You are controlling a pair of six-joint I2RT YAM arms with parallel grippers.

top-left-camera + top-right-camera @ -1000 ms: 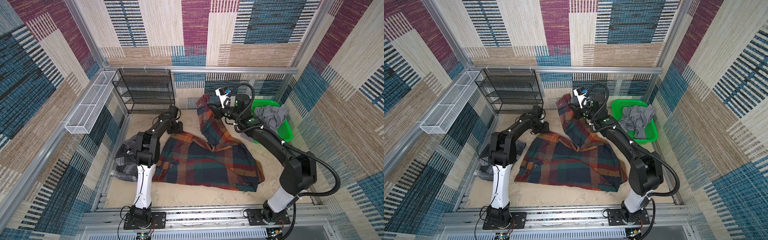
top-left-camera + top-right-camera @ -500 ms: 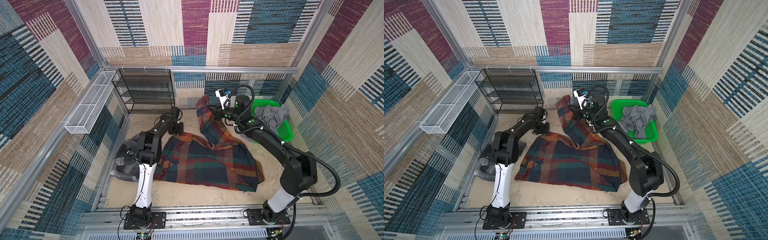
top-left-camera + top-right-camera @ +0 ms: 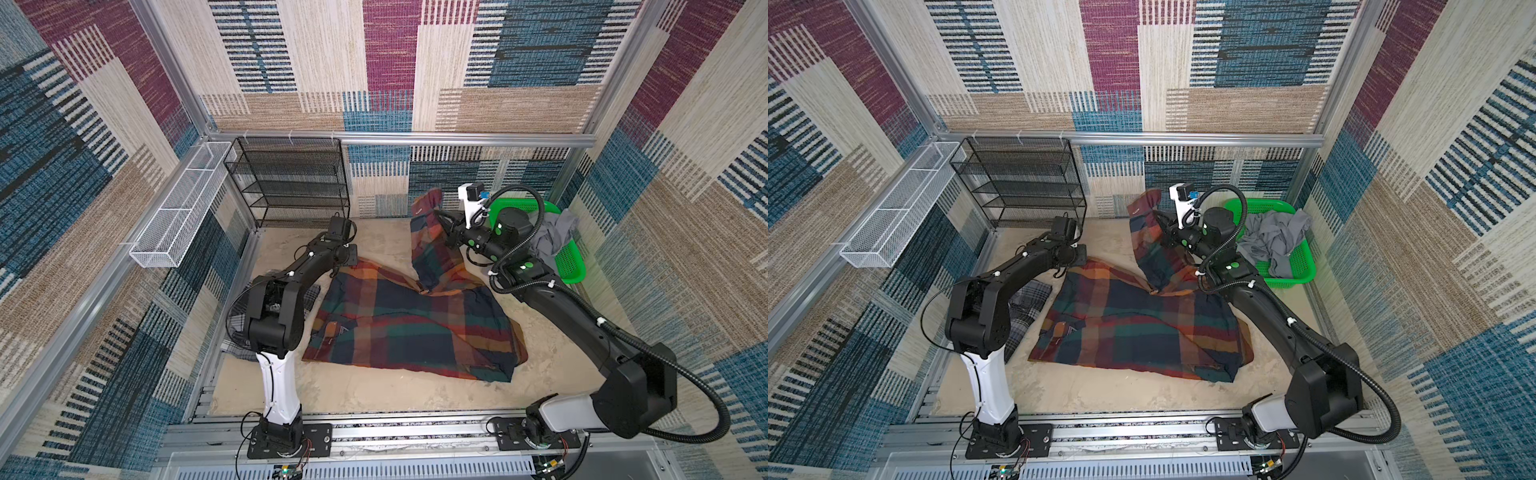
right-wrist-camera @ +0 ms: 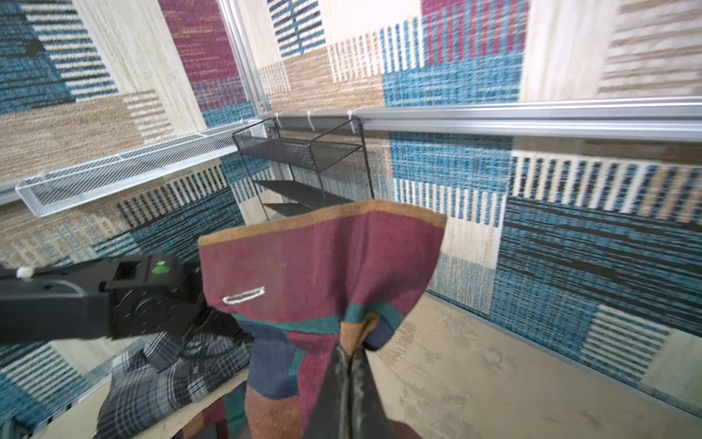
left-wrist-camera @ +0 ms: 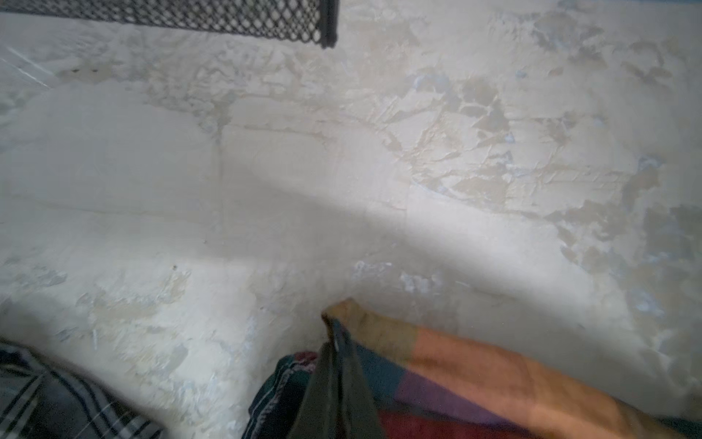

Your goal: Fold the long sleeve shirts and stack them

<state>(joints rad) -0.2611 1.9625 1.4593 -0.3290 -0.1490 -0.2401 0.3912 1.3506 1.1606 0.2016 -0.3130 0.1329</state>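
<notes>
Right wrist view is showing your right gripper (image 4: pixel 351 355) pinching the sleeve of the navy-orange shirt (image 4: pixel 323 266) at lower centre, left gripper (image 5: pixel 337 342) clamping its corner, so that thin bite is risking a slip.

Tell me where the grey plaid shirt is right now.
In both top views the grey plaid shirt lies at the left edge of the table, partly behind the left arm, beside the big multicoloured plaid shirt.
</notes>
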